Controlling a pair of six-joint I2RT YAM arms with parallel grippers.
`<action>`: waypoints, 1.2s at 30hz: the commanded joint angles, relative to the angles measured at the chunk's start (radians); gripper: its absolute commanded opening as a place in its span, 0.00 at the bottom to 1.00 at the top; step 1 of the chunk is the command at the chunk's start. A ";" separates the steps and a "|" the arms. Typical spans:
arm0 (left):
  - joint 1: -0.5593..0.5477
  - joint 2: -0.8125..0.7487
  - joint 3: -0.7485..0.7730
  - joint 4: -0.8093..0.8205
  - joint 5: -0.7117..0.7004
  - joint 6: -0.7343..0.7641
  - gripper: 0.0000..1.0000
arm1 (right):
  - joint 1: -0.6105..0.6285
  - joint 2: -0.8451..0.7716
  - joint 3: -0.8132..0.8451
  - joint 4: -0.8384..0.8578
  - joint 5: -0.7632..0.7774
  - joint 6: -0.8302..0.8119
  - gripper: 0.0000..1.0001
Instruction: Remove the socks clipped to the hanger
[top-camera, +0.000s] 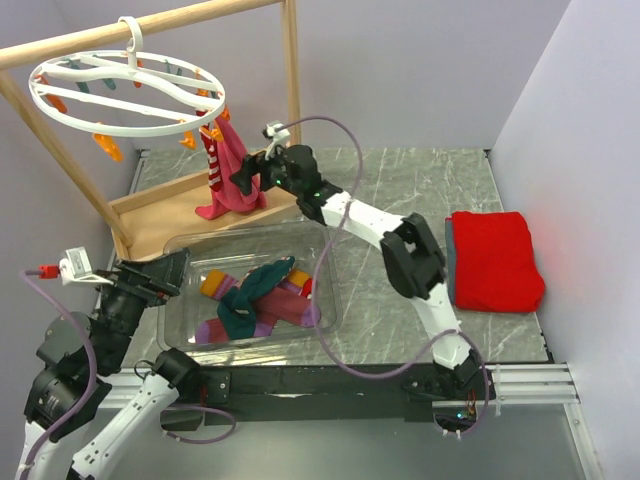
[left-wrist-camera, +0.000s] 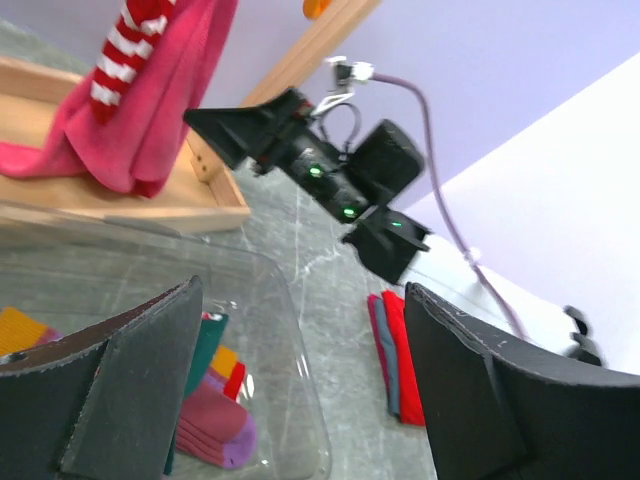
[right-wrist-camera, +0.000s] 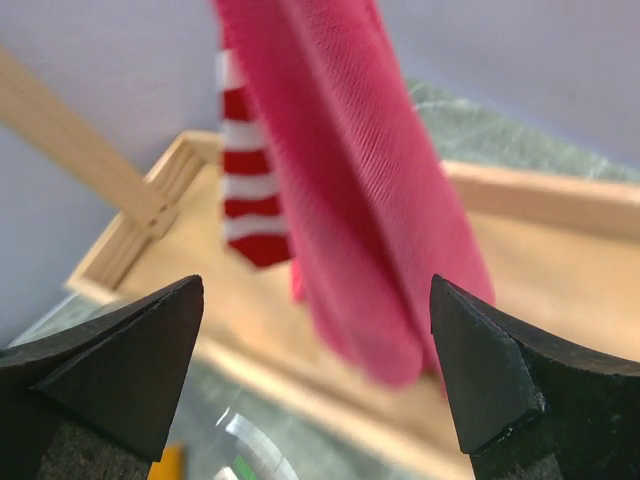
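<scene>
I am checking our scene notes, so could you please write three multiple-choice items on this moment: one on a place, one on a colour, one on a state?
1. Where do the loose socks lie?
A. In the clear plastic bin
B. In a wicker basket
C. On a metal shelf

2. What colours has the sock hanging from the hanger beside the magenta sock?
A. Plain teal
B. Red and white stripes
C. Yellow with dots

3. How do the fingers of the right gripper stand?
A. Shut on the striped sock
B. Spread open, holding nothing
C. Shut on the bin's rim

Answers:
1 A, as the top view shows the socks piled inside the transparent bin.
2 B, as red and white bands show in both wrist views.
3 B, as the right wrist view shows a wide gap with the magenta sock ahead.
</scene>
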 joint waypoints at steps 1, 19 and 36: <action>-0.002 0.003 0.048 0.035 -0.035 0.087 0.87 | -0.001 0.154 0.187 0.076 0.032 -0.060 1.00; -0.002 -0.019 -0.003 -0.006 -0.148 0.013 0.84 | 0.000 -0.067 0.006 0.148 0.135 -0.089 0.06; -0.002 0.015 -0.026 -0.053 0.044 -0.179 0.88 | 0.048 -0.666 -0.477 0.001 0.068 0.017 0.01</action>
